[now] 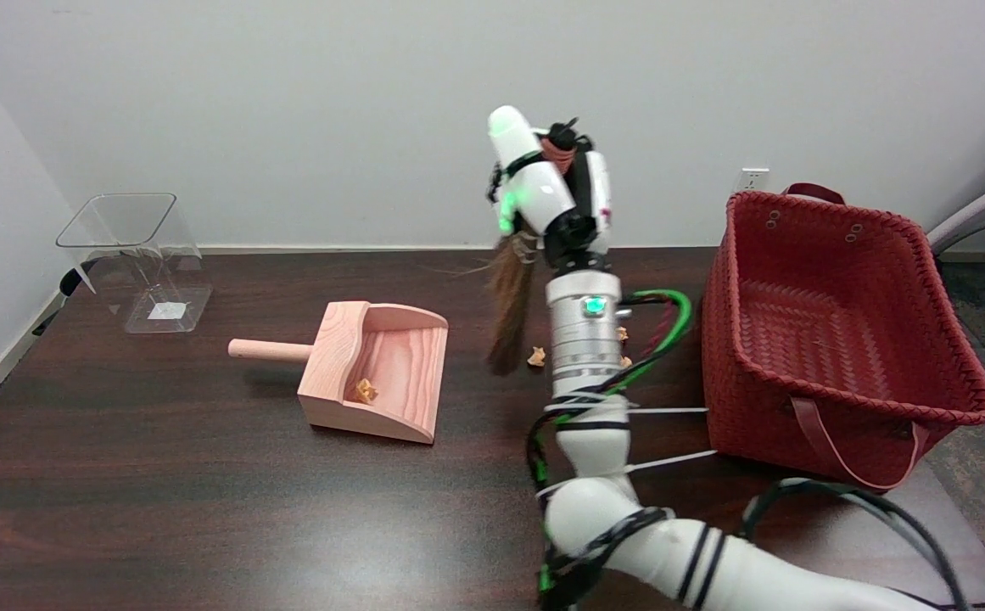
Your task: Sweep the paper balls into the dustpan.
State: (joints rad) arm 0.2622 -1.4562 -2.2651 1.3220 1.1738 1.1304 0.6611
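right hand gripping brush, bristles just left of paper ball; another inside dustpan.

The robot's right hand is gripping a small brown broom above a dark wooden table, its bristles hanging down beside a paper ball. Two more scraps are peeking out just past the wrist. A wooden dustpan is lying to the left, one paper ball sitting inside. A red woven basket and a clear plastic bin are flanking the scene.
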